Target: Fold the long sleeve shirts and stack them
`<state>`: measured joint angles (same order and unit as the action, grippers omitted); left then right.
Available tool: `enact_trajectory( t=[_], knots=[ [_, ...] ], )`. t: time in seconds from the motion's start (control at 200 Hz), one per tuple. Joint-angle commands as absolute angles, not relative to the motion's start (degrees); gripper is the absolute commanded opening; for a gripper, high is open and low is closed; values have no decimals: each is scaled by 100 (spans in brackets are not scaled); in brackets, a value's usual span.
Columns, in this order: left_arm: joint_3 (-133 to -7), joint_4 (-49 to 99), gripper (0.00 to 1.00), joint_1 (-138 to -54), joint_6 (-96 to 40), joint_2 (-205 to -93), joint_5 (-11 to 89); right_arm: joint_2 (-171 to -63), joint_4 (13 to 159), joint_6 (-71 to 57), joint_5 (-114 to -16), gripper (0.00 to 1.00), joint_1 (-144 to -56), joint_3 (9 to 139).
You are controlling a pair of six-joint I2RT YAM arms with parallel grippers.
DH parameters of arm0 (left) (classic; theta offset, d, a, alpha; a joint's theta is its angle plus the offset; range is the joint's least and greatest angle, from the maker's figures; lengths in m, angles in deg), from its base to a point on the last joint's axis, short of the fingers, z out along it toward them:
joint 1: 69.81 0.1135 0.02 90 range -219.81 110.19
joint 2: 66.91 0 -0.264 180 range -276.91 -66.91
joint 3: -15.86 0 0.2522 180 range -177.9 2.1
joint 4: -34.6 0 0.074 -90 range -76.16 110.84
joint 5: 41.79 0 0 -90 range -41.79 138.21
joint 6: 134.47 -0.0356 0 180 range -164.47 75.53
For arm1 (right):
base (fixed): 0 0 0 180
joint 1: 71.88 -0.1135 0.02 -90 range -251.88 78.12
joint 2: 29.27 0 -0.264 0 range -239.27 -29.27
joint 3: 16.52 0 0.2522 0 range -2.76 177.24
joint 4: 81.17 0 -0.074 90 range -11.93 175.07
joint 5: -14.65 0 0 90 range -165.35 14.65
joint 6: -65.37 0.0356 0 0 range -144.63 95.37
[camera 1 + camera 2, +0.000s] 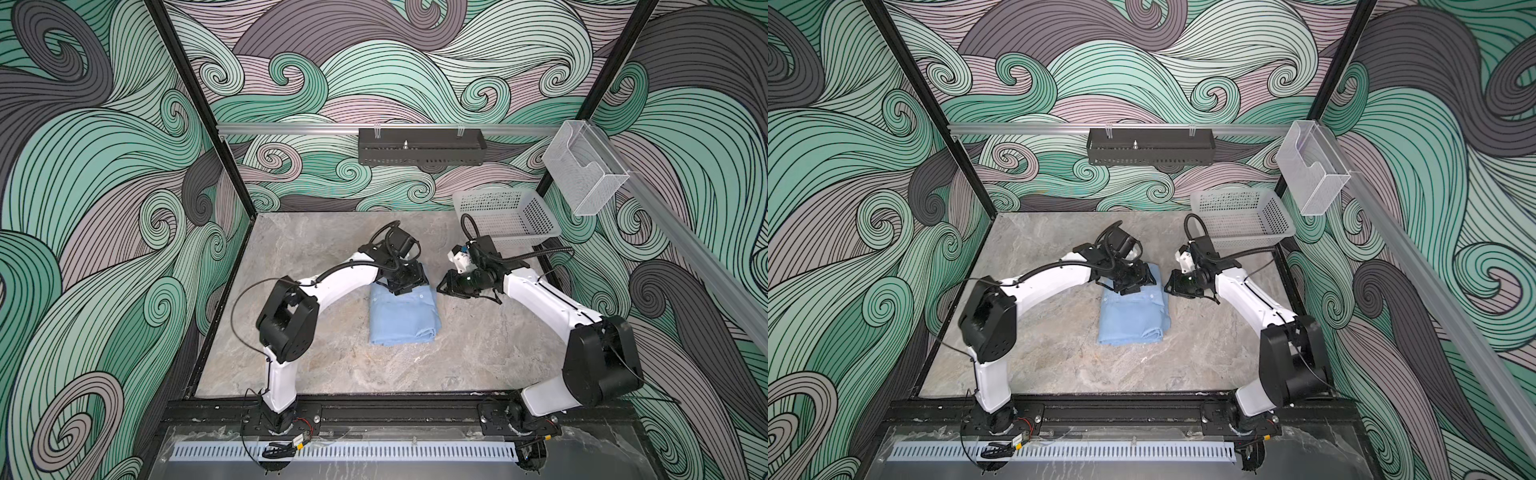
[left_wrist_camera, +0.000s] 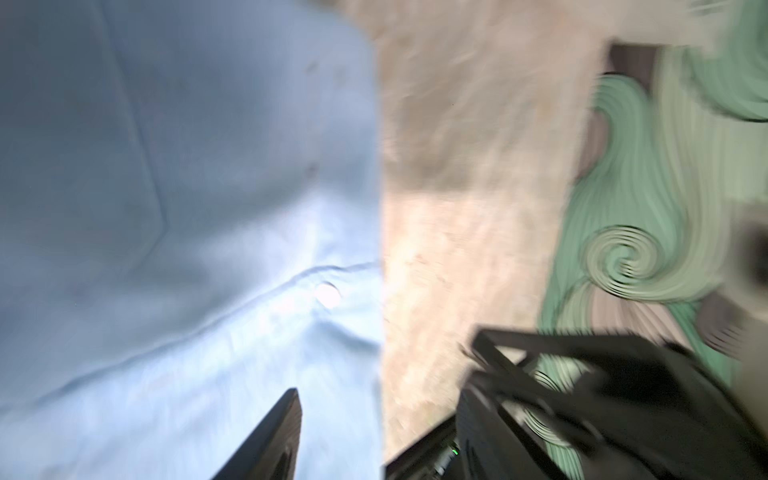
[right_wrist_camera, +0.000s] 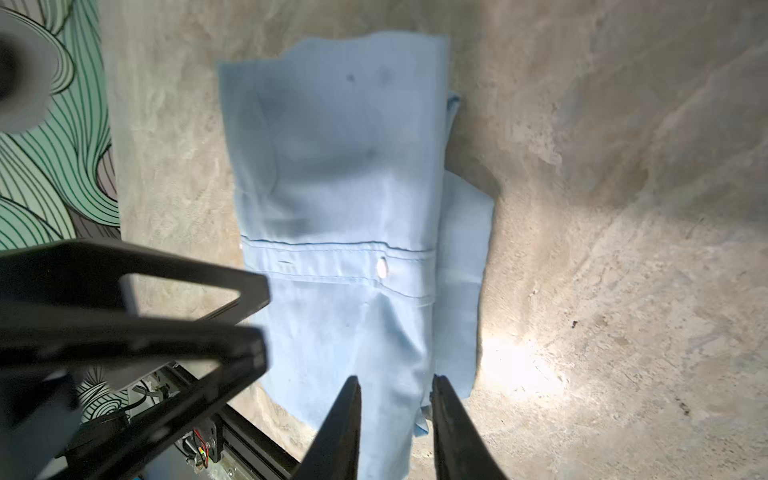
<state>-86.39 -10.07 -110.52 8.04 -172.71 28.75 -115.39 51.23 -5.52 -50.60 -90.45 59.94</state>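
I see light blue shirt [image 1: 405, 320], white button [image 3: 381, 267]. Grey-beige marbled table [image 1: 332, 365]; teal, mauve, grey swirl walls [image 1: 104, 208]; translucent white basket [image 1: 540, 216].

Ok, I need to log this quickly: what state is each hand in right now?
Left hand: open, over the shirt, holding nothing.
Right hand: open, holding nothing.

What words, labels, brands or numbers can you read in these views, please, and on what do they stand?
None can be read.
The folded light blue button-up shirt, the pale perforated plastic basket and the clear plastic wall bin show no text.
Any print on the small circuit board at the front edge is too small to read.
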Motion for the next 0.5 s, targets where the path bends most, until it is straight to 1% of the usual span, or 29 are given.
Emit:
enact_trajectory(
  t=[0.0, 0.055, 0.12, 0.18, 0.28, 0.365, 0.495],
  knots=[
    [-8201, -660, 61, -10833, 639, -16776, 3055, -11699, 5128, -567, -4722, 27, -9338, 6079],
    [-7890, -351, 60, -10685, 669, -16786, 3016, -11914, 5342, -470, -4504, 25, -9474, 6066],
    [-7727, -111, 59, -10468, 639, -16987, 2689, -12209, 5623, -328, -4277, 22, -9550, 5983],
    [-7953, -322, 58, -10270, 466, -17350, 2278, -12435, 5929, -184, -4163, 21, -9554, 5810],
    [-8277, -555, 59, -10106, 105, -17869, 2230, -12756, 6032, -110, -4231, 20, -9490, 5566],
    [-8444, -544, 59, -10001, 26, -18284, 1884, -12913, 6032, -72, -4260, 19, -9383, 5312],
    [-8574, -730, 60, -9985, -138, -18714, 1866, -13153, 5818, -173, -4394, 19, -9302, 5156]
  ],
)
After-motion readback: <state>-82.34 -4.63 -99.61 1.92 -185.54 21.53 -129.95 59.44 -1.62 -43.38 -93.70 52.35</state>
